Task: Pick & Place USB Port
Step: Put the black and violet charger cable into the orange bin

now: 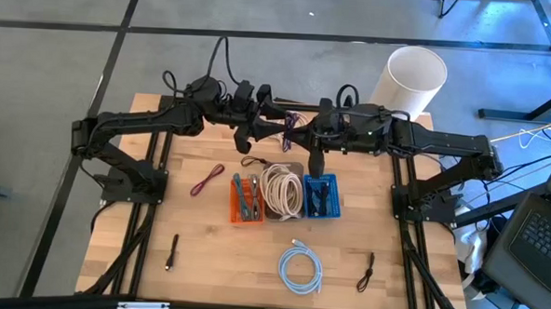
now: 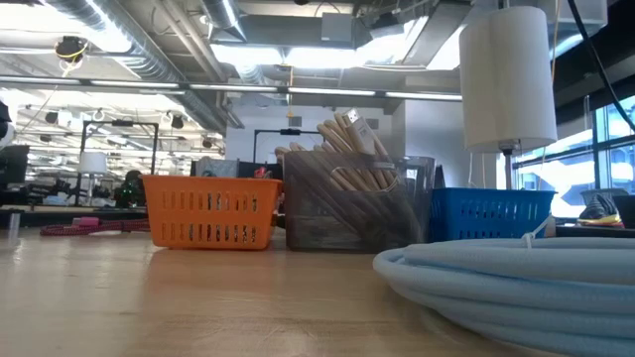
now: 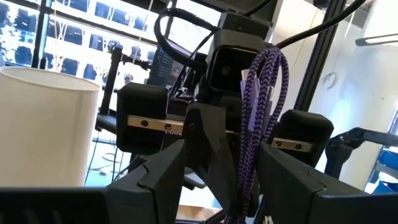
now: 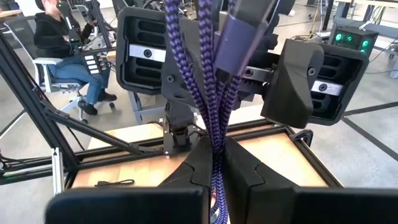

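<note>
A purple braided USB cable [image 1: 291,121] is held in the air over the table's far middle, where my two grippers meet tip to tip. In the right wrist view its strands [image 4: 199,74] run between my right gripper's fingers, the grey-purple plug beyond the fingertips. My right gripper [image 4: 217,163] is shut on it and also shows in the high view [image 1: 301,130]. My left gripper [image 3: 221,165] is open, its fingers standing on either side of the looped cable [image 3: 261,93]; it also shows in the high view [image 1: 264,126]. My right gripper pinches several strands of the purple cable [image 4: 216,140] between its two fingers. It comes roughly level from the table's right, and the fingers lie across the strands. The bundle is lifted clear of the table, its plug end [image 4: 239,37] beyond the fingertips.
On the table's middle stand an orange basket [image 1: 246,200], a clear bin with a beige cable [image 1: 281,190] and a blue basket [image 1: 321,196]. A light-blue coil [image 1: 300,267] lies near the front, a red cable [image 1: 206,180] to the left. A white cylinder [image 1: 411,77] stands far right.
</note>
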Robot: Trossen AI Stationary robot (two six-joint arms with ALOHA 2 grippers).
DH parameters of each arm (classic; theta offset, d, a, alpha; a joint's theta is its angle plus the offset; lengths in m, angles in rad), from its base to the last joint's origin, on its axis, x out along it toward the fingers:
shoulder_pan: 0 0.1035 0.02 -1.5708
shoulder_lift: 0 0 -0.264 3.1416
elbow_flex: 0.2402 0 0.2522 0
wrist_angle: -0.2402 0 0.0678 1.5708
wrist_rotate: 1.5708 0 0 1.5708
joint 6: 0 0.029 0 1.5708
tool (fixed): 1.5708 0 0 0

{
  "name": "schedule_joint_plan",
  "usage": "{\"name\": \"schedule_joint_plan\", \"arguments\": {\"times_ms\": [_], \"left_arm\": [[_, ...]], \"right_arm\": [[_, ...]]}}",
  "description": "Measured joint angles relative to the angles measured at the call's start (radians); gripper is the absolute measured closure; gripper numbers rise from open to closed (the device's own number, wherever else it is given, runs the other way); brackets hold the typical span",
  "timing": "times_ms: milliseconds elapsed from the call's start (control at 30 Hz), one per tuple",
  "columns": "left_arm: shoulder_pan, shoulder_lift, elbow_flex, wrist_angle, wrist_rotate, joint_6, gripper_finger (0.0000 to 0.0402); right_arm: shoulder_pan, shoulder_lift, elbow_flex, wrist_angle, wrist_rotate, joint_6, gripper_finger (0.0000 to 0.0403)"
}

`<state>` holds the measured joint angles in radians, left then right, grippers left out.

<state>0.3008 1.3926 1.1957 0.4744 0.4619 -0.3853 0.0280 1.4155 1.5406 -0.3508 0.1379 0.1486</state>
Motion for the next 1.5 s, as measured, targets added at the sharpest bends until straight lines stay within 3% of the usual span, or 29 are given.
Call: {"name": "schedule_joint_plan", "arguments": {"times_ms": [100,233,300,533,733,900,1067,1200,1333,1500], "left_arm": [[0.000,0.000,0.000,0.001,0.005,0.052,0.0251],[-0.005,0.000,0.000,0.004,0.031,0.107,0.0358],[-0.005,0.000,0.000,0.003,0.043,0.108,0.0387],[-0.005,0.000,0.000,0.002,0.035,0.104,0.0397],[-0.003,-0.002,0.000,-0.017,0.023,0.088,0.0397],[0.019,-0.031,0.000,-0.080,0.010,0.083,0.0398],[0.042,-0.103,0.000,-0.360,-0.131,0.067,0.0398],[0.027,-0.170,0.000,-0.705,-0.391,0.056,0.0398],[0.013,-0.230,0.000,-1.015,-0.689,-0.051,0.0398],[0.047,-0.298,0.000,-1.186,-0.860,-0.236,0.0399]], "right_arm": [[0.000,0.000,0.000,0.000,0.000,0.000,0.0388],[-0.001,0.000,0.000,-0.006,0.000,0.000,0.0388],[0.000,0.000,0.000,-0.009,0.000,0.000,0.0388],[0.000,0.001,0.000,-0.008,0.031,0.000,0.0371],[0.001,-0.053,0.000,-0.059,0.118,-0.028,0.0303],[0.000,-0.139,0.000,-0.218,0.192,-0.016,0.0242],[0.000,-0.219,0.000,-0.426,0.286,0.095,0.0207],[0.000,-0.263,0.000,-0.605,0.350,0.185,0.0202],[0.000,-0.295,0.000,-0.771,0.393,0.232,0.0208],[0.000,-0.332,0.000,-0.854,0.453,0.288,0.0218]]}}
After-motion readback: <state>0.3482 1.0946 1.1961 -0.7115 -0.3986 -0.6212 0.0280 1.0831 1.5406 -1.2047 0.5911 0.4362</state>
